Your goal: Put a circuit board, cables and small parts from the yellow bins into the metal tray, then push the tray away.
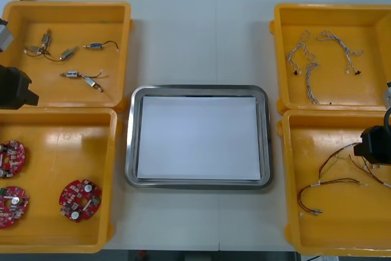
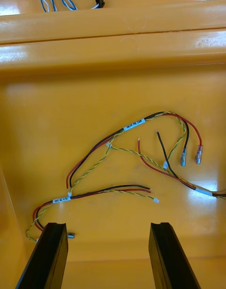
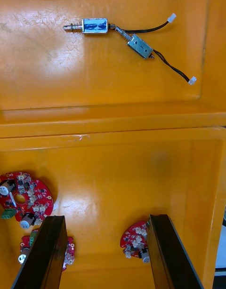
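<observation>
Left gripper [image 1: 15, 87]: above the wall between the two left yellow bins, at the desk's [image 1: 201, 35] left edge. In the left wrist view the left gripper [image 3: 107, 218] has its fingers [image 3: 47, 251] wide apart, holding and touching nothing, over the floor of the near left bin [image 1: 58, 114]. One circuit board [image 3: 136, 239] lies between the fingers, close to one; a second is partly hidden behind the other finger; a third [image 3: 23, 199] lies beyond it.

Right gripper [image 1: 376, 145]: over the near right bin [image 1: 330, 117]. In the right wrist view the right gripper [image 2: 107, 228] has its fingers [image 2: 47, 256] fully spread and empty, and the red, black and yellow cables [image 2: 133, 124] lie just ahead of the tips, loosely looped, running roughly across the gap.

Metal tray [image 1: 129, 139]: centre of the desk between the bins, white inside, nothing in it, long axis left to right. Narrow strips of bare desk either side; wider bare desk beyond its far rim.

Far left bin [image 1: 67, 5]: small metal parts [image 1: 82, 79], one pair end to end and slanted. Far right bin [image 1: 330, 8]: twisted blue and white cables [image 1: 317, 59].
</observation>
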Controlling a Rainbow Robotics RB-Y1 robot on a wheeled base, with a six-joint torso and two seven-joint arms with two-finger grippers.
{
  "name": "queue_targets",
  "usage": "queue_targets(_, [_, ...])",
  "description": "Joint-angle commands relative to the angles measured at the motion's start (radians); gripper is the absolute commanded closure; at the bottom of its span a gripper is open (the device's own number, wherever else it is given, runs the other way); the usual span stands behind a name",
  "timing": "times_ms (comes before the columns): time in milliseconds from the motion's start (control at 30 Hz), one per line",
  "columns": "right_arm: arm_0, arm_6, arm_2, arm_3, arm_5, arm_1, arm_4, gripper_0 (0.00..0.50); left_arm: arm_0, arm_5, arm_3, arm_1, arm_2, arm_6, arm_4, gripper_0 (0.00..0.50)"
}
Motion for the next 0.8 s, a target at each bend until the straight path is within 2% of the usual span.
queue_targets(33, [0.016,0.045,-0.031,-0.028,-0.002,0.006,0.008,0.0,0.018,-0.008,-0.025,0.045,0.031,-0.049,0.006,0.0])
queue_targets(800, [0.016,0.045,-0.031,-0.028,-0.002,0.006,0.008,0.0,0.018,-0.008,-0.025,0.045,0.031,-0.049,0.006,0.0])
